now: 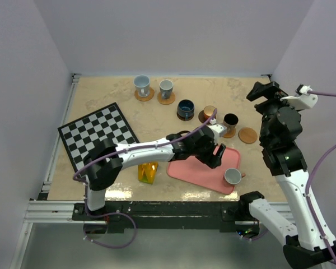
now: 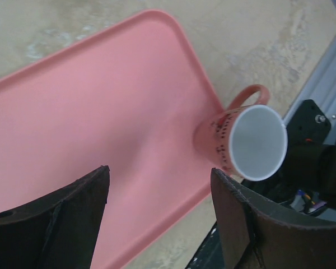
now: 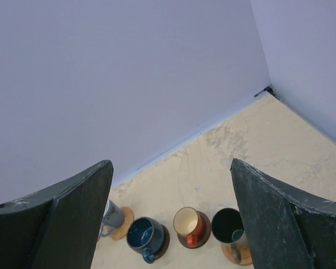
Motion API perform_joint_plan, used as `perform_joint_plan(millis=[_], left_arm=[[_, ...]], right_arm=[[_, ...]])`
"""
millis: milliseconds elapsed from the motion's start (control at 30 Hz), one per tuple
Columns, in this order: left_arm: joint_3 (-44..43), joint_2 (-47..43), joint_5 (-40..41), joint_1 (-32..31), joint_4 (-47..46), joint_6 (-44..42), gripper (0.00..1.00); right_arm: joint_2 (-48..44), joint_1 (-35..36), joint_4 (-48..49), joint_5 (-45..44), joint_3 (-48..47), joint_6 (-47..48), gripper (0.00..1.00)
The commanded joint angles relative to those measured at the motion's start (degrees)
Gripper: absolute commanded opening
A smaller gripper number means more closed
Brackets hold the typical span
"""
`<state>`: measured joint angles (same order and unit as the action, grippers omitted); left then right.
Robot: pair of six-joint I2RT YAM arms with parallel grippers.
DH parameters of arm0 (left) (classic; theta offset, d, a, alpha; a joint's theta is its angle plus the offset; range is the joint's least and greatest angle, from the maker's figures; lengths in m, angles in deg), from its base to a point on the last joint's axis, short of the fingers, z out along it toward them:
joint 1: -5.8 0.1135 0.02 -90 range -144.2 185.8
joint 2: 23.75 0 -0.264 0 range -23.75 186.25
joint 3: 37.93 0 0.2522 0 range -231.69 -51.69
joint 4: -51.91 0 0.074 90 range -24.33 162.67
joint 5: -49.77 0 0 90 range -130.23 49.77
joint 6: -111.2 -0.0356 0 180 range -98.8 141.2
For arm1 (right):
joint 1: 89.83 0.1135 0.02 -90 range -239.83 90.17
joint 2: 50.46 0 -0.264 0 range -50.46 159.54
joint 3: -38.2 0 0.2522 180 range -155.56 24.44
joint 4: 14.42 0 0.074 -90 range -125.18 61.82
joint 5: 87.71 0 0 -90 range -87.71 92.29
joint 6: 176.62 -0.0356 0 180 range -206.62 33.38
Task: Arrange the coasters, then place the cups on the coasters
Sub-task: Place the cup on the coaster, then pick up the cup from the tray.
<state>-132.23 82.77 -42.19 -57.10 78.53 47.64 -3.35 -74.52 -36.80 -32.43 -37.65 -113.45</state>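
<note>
Across the back of the table [image 1: 101, 95], from the left, a pale cup [image 1: 141, 84], a grey cup [image 1: 166, 87], a navy cup [image 1: 185, 107], a tan cup [image 1: 209, 112] and a black cup [image 1: 231, 119] each stand on a coaster. In front of them the left arm [image 1: 145, 150] reaches across over the pink tray [image 1: 196, 171]. The left fingers [image 2: 73, 218] are wide apart with only bare tray between them. The last cup [image 1: 232, 176] stands upright at the tray's near right corner, just beside those fingers but outside their gap, off past the right-hand finger. Its handle sticks out to the right, away from them. So the fingers would have to shift right and a little nearer to straddle the cup's body. Behind the cup and slightly right, off the tray, lies the one bare coaster [image 1: 248, 135], just right of the black cup, and that is where this cup belongs. Furthest right, the right arm [image 1: 283, 140] is raised high toward the back corner. The right fingers [image 3: 61, 218] are spread apart and hold nothing, well apart from the cup. The left arm is clearly the nearer one.
</note>
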Motion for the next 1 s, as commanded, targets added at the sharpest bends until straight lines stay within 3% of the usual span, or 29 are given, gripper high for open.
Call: perform_joint_plan(millis=[0,300,467,600,800,833,967], left_arm=[[-6.8,4.9,-6.4,-2.4,-1.7,5.5,0.77],[-13.5,12.7,-7.9,-4.0,3.0,7.0,0.77],[-16.6,15.0,-8.4,-5.0,5.7,5.7,0.68],[-19.3,17.2,-9.4,-5.6,7.8,4.7,0.49],[-21.5,18.2,-8.2,-5.7,11.0,2.9,0.04],[-21.2,17.5,-6.8,-5.6,11.4,2.4,0.0],[-20.2,12.8,-1.1,-4.4,14.4,-1.1,0.0]], right_arm=[[-0.8,-0.1,-2.5,1.8,-2.3,1.4,0.91],[-1.7,-0.2,-3.2,3.9,-1.9,1.4,0.92],[-1.8,-0.2,-3.5,4.0,-1.5,2.1,0.91],[-2.2,-0.2,-3.5,4.2,-1.2,2.0,0.91],[-2.8,-0.3,-4.3,4.0,-2.1,1.8,0.91],[-2.9,-0.2,-4.6,4.0,-2.4,2.0,0.91],[-3.3,-0.2,-4.8,6.2,-3.3,3.5,0.92]])
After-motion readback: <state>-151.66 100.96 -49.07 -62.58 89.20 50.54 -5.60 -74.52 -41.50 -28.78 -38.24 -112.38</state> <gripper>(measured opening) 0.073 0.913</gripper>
